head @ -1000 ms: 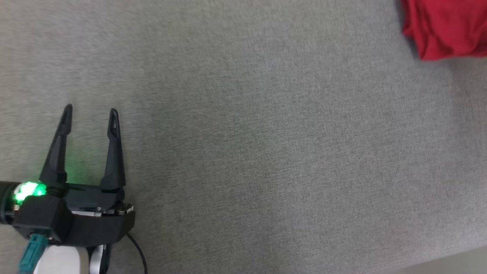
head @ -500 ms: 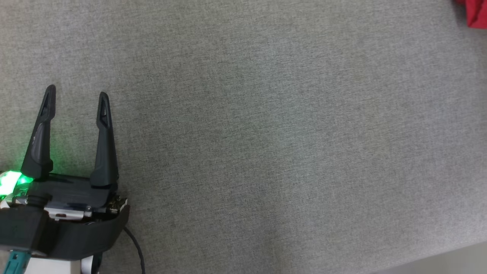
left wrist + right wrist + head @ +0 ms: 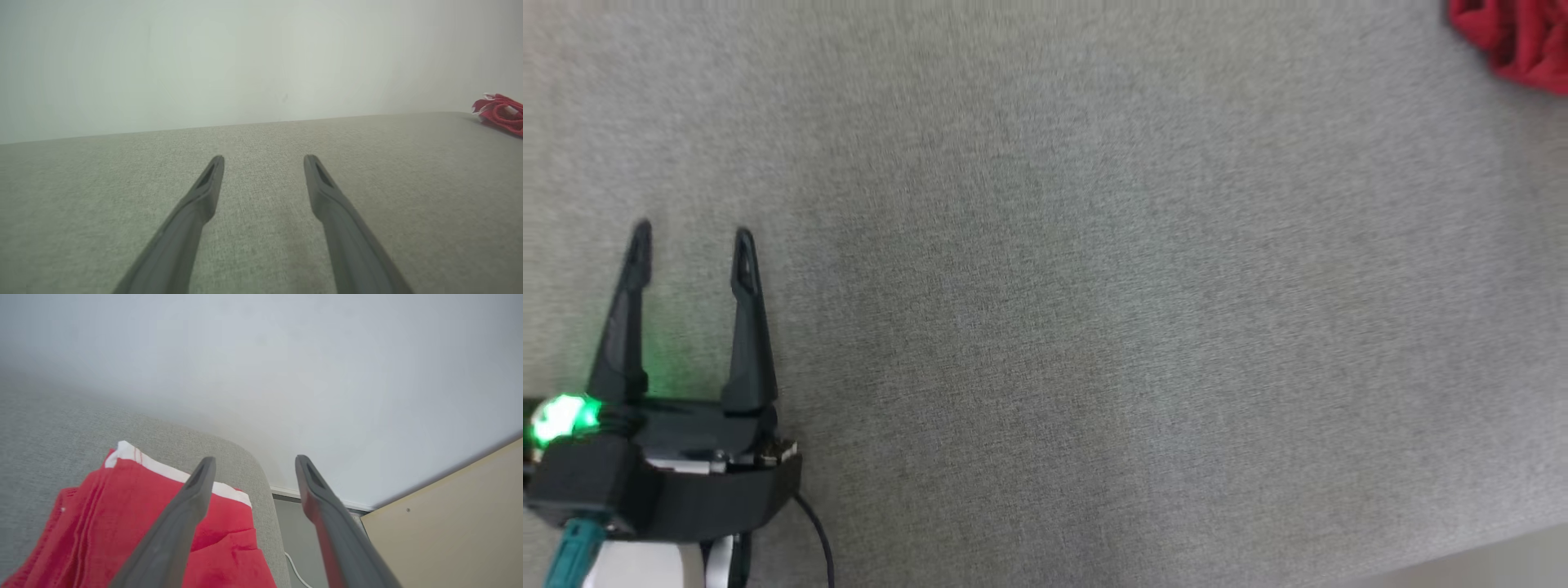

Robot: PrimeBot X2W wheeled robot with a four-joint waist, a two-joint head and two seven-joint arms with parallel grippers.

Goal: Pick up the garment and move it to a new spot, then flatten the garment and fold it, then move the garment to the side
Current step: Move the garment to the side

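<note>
The red garment (image 3: pixel 1519 41) lies far right on the grey cushion (image 3: pixel 1094 327), under the right gripper (image 3: pixel 254 459), whose jaws stand wide and empty. The left gripper (image 3: pixel 692 234), near left, gapes empty too.

Grey woven fabric surface (image 3: pixel 1094 327), flat, meeting a plain pale wall (image 3: pixel 245 61) at its far edge. Past its rounded corner: dark grey floor (image 3: pixel 302 526), thin white cable (image 3: pixel 296 571) lying on it, white skirting strip (image 3: pixel 286 492) along the wall, light tan flat board (image 3: pixel 449 522) beside.
</note>
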